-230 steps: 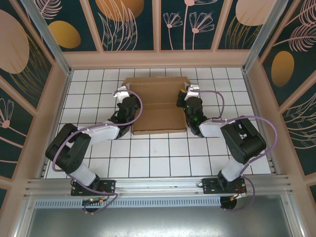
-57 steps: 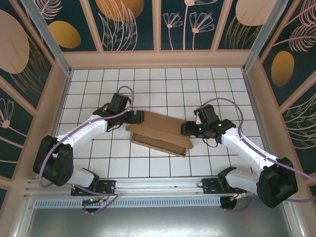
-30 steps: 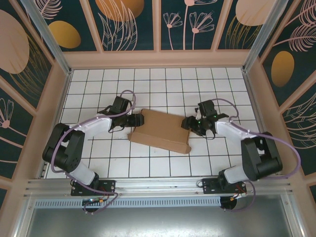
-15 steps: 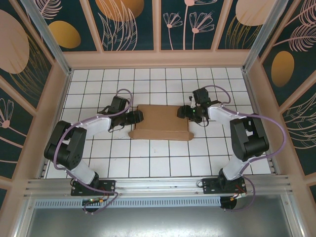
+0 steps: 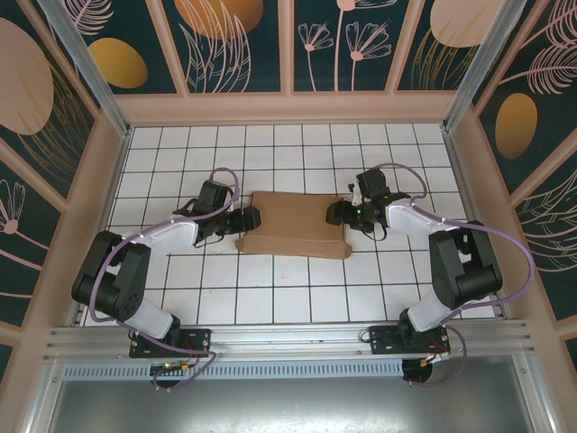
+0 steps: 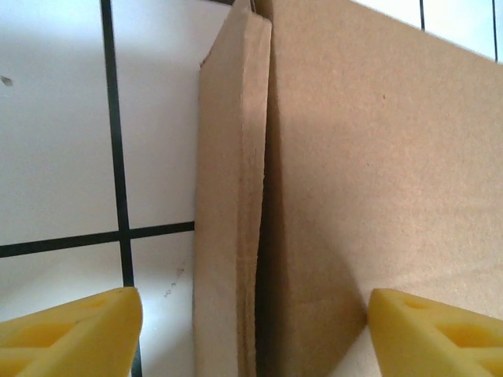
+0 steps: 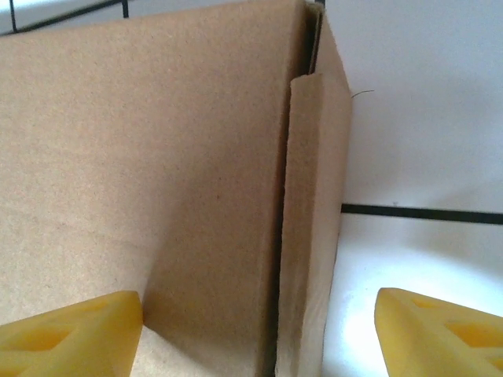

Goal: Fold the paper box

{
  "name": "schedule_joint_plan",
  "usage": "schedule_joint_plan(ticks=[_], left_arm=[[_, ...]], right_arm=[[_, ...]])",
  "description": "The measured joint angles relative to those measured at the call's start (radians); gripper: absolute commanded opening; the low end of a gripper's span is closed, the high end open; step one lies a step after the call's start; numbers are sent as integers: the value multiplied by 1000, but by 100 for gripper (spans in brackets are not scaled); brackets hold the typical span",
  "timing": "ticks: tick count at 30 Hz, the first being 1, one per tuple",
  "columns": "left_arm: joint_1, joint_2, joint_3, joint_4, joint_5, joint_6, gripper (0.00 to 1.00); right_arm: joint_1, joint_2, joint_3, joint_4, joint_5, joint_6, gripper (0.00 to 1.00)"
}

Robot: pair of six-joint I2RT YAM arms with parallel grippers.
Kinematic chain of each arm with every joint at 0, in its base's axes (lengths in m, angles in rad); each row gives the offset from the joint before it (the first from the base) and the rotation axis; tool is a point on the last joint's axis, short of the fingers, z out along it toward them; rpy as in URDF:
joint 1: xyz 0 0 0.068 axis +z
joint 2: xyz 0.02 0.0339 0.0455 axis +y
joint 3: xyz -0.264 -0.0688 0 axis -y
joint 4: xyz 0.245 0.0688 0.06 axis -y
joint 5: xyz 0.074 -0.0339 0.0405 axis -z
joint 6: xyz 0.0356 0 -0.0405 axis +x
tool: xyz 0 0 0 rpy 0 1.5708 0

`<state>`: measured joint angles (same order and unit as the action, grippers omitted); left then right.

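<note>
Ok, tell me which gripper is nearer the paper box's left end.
Left. The left gripper straddles that end of the paper box, jaws open; the right gripper straddles the opposite end, also open.

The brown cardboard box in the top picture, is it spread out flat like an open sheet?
No, the plain brown cardboard box sits closed as a flat rectangular block on the white gridded table.
</note>
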<state>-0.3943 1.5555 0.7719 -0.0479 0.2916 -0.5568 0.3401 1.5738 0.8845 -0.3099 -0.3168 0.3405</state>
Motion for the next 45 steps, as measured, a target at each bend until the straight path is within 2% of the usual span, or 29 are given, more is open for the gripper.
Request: schedule_joint_plan(ticks=[6,8,11,17,23,26,30,32,36,45], left_arm=[[0,26,0,32,41,1,51],[0,32,-1,41,48,2,44],[0,38,-1,49,54,5,39],[1,41,-1,59,48,5,35],[7,60,19,60,34,5,30],[9,63,24,61,30,5,32],[9,62,26,61,30,6,43],[9,62,31,54,24,9,49],[9,62,53,20,-2,16,54],[47,41,69,-39,-30,40,67]], right_arm=[[0,10,-4,16,-25,-22,46],[0,15,-4,24,-25,-22,40],[0,22,-3,35,-25,-21,39],[0,51,25,45,-24,-19,43],[-2,109,89,45,-16,-21,42],[-3,132,120,41,-13,-21,41],[-3,140,137,27,-7,-21,41],[-1,143,146,15,-1,-20,46],[5,144,164,-5,33,-19,54],[-27,113,168,-31,64,-20,66]])
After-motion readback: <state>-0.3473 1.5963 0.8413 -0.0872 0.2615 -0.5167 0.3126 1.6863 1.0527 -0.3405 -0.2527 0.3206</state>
